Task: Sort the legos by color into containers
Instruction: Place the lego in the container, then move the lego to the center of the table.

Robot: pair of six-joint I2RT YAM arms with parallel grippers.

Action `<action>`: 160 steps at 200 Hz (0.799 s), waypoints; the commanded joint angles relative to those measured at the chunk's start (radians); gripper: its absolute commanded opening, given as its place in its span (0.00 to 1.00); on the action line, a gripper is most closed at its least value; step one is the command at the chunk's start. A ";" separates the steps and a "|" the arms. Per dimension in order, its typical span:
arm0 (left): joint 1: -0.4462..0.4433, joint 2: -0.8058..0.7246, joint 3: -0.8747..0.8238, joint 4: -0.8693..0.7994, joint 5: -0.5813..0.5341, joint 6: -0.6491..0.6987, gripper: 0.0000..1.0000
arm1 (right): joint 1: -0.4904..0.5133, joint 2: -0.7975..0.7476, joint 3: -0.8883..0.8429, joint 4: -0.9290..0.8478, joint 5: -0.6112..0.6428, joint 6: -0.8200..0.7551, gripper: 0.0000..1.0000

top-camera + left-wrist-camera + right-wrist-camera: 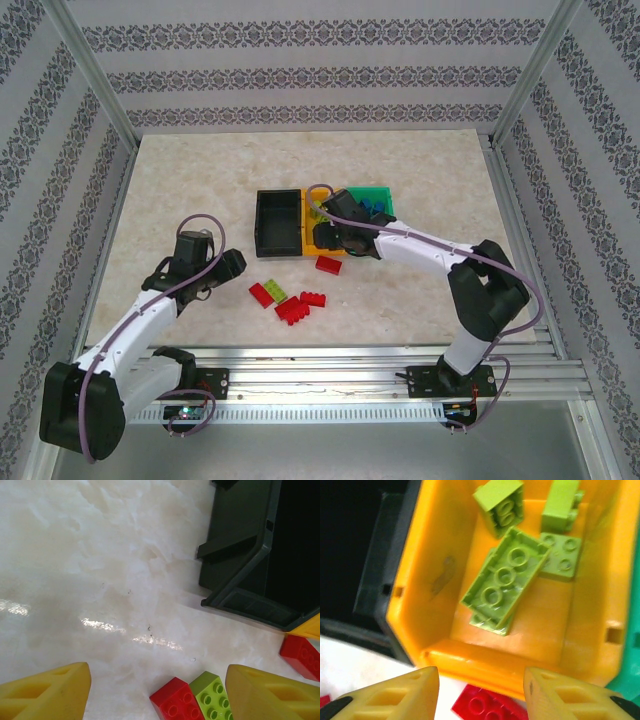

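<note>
Three containers stand in a row: black [278, 222], orange [312, 245] and green [383, 192], the green one with blue legos [372, 207] in it. My right gripper [481, 690] hovers open over the orange bin's [440, 555] near wall, nothing between its fingers. Several lime legos [506, 577] lie inside that bin. A red brick [487, 707] sits on the table just below. My left gripper [157, 695] is open and above the table with nothing between its fingers, a red brick [175, 702] and a lime brick [212, 697] side by side on the table beyond it.
Loose red legos [292, 310] and one lime brick [276, 291] lie in front of the bins, another red one [328, 264] beside the orange bin. The black bin's [260, 555] corner is close ahead of my left gripper [228, 268]. Patterned walls and metal posts enclose the table.
</note>
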 commanded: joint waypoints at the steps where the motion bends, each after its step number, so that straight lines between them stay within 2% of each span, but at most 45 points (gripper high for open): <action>1: 0.010 0.012 0.000 0.049 0.014 -0.019 0.72 | 0.067 -0.042 -0.021 -0.006 -0.075 -0.026 0.49; 39: 0.011 0.016 -0.006 0.069 0.010 -0.024 0.72 | 0.215 0.008 -0.020 0.007 -0.187 -0.037 0.49; 74: 0.010 0.029 -0.010 0.089 0.027 -0.027 0.74 | 0.311 0.131 0.045 -0.005 -0.191 -0.031 0.51; 127: 0.011 0.003 -0.014 0.074 0.032 -0.018 0.74 | 0.324 0.186 0.087 -0.050 -0.067 -0.061 0.51; 160: 0.010 -0.001 -0.024 0.091 0.031 -0.033 0.74 | 0.317 0.224 0.108 -0.057 -0.090 -0.078 0.51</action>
